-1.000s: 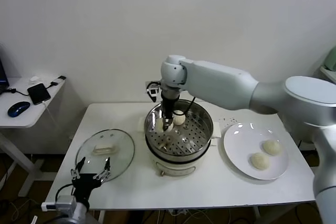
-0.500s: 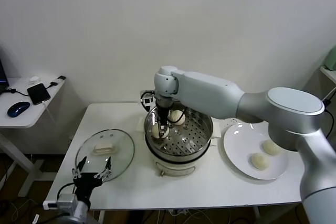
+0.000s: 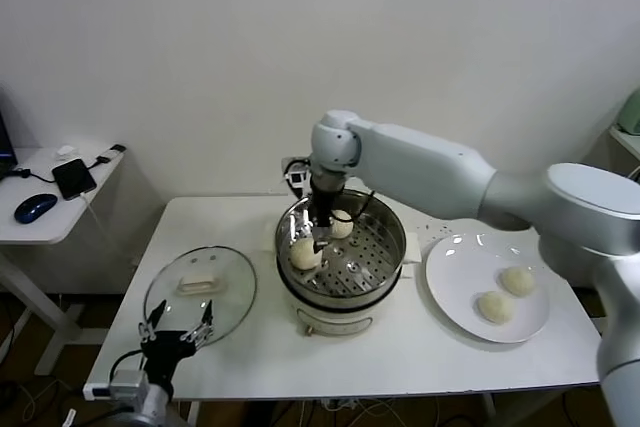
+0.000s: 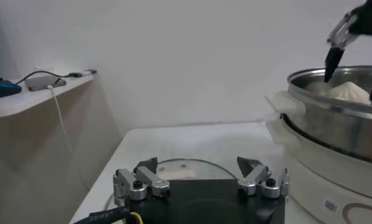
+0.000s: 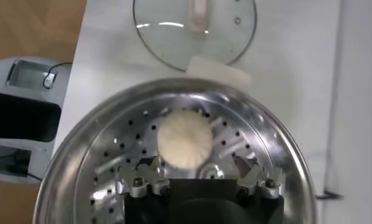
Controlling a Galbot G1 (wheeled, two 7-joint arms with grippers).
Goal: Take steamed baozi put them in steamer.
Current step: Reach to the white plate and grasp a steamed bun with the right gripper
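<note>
White table [image 3: 420,357] carries three items directly: glass lid [image 3: 200,292] lying flat at the robot's left, the steamer [image 3: 342,265] on its white base at centre, white plate [image 3: 450,277] at the right. Lid and plate each sit apart from the steamer.

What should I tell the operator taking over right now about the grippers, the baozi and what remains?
Right gripper: open, over the steamer, holding nothing.
Left gripper: open, parked low by the glass lid.
Done: two baozi on the steamer tray, one under the right gripper, one toward the back.
Left: two baozi on the white plate, one nearer the front and one behind it, to move into the steamer.
</note>
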